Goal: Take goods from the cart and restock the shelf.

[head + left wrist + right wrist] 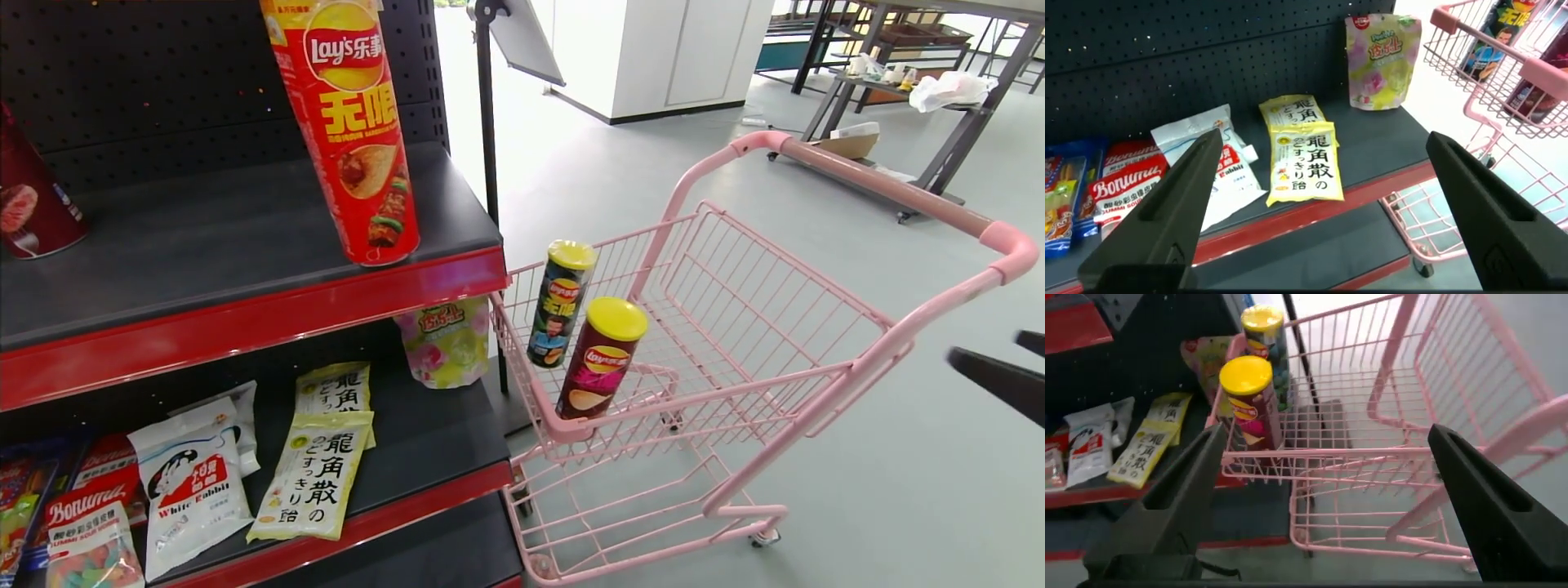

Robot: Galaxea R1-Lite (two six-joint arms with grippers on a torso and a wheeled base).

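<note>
Black metal shelf unit with red front edges (245,318) stands beside a pink wire shopping cart (886,186); both hands are empty.
A tall red chip canister (351,131) stands at the front of the upper shelf. In the cart's upper basket, at the end nearest the shelf, a black chip canister with a yellow lid (559,306) and a maroon chip canister with a yellow lid (600,359) stand just beside each other. On the lower shelf lie a white candy bag (192,498) and two overlapping yellow lozenge packets (314,482), with a pastel pouch (445,343) upright behind. The left hand (1324,139) hovers spread wide before the lower shelf. The right hand (1327,433) hangs spread wide beside the cart, facing the two canisters.
</note>
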